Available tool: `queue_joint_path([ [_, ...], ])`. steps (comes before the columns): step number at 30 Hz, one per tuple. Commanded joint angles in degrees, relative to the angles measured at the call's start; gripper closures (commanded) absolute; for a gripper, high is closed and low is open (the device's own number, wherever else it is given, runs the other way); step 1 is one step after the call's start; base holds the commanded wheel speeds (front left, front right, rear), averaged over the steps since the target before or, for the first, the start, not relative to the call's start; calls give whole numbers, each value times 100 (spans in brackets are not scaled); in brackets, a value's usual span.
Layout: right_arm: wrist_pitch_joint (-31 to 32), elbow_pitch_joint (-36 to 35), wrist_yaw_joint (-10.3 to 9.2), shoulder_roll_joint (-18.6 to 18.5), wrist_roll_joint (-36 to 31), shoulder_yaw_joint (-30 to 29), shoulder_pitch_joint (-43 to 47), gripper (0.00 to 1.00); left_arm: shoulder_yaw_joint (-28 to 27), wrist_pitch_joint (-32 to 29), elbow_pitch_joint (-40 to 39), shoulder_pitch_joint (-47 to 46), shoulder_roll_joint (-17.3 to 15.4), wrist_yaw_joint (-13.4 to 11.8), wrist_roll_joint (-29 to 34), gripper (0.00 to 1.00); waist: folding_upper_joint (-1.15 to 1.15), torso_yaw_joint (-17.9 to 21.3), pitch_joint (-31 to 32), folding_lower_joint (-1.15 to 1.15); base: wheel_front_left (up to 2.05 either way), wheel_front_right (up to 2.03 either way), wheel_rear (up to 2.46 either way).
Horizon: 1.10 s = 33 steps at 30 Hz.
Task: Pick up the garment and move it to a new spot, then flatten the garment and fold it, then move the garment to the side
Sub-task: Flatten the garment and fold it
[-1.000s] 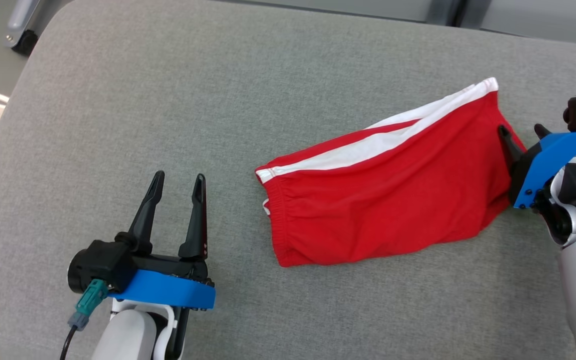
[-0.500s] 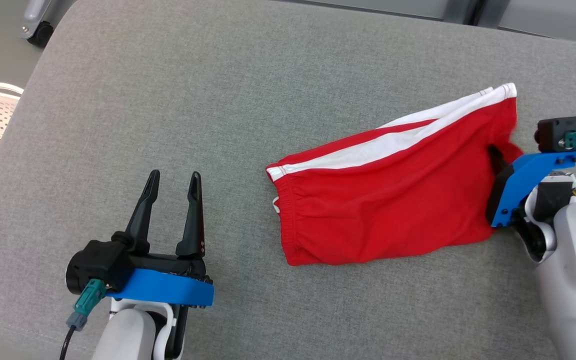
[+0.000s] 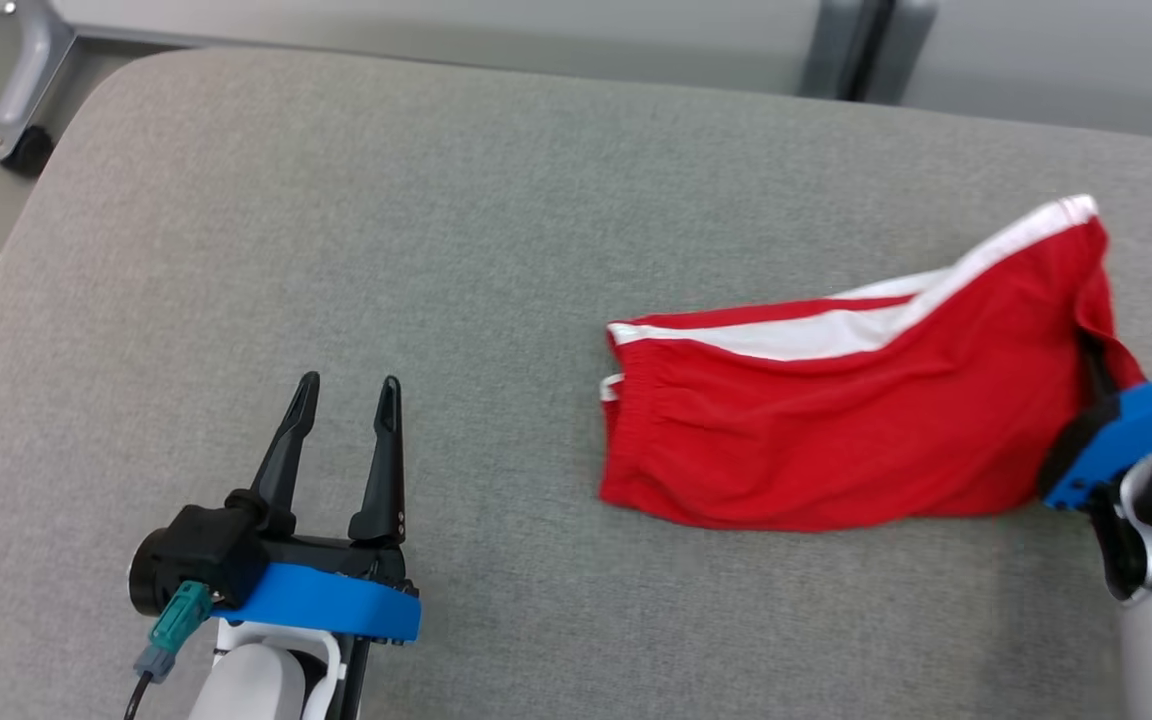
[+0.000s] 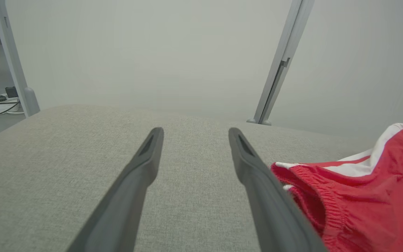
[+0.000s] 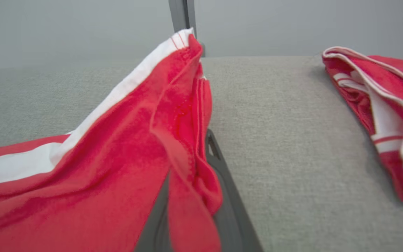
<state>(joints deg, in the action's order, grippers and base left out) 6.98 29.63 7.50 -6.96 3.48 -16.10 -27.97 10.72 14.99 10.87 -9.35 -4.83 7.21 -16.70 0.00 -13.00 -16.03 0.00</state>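
Grey padded surface (image 3: 436,200) carried the red garment (image 3: 836,430). Your right gripper (image 3: 1094,350) was clamped on the garment's right edge; your left gripper (image 3: 349,382) sat well left of it, fingers apart.

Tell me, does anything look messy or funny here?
Yes. The red shorts are lopsided: the right claw pinches one end, lifting and bunching it, while the waistband end lies flat on the grey cushion. A second red-and-white garment lies crumpled farther along.
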Motion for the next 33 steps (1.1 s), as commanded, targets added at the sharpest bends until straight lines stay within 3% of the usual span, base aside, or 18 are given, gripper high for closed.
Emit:
queue_joint_path([
  [1, 11, -258, -1, 67, -125, -230, 258, 100, -11, 24, -27, 64, -41, 38, -18, 0, 0, 165, 163, 0, 0, 0, 0],
  [7, 210, -1116, -1, 242, -460, -849, 702, 100, 4, 24, 4, 168, -89, 37, -38, 0, 0, 339, 368, 0, 0, 0, 0],
  [11, 343, -1581, 0, 341, -588, -863, 871, 100, 28, 24, 25, 206, -103, 38, -65, 0, 0, 389, 470, 0, 0, 0, 0],
  [20, 637, -1849, 0, 405, -213, 224, 1018, 100, 126, 24, 87, 224, -129, 24, -127, 0, 0, 334, 612, 0, 0, 0, 0],
  [33, 587, -630, 0, 398, 415, 1794, 445, 100, 253, 24, 131, 174, -76, 24, -209, 0, 0, -23, 610, 0, 0, 0, 0],
])
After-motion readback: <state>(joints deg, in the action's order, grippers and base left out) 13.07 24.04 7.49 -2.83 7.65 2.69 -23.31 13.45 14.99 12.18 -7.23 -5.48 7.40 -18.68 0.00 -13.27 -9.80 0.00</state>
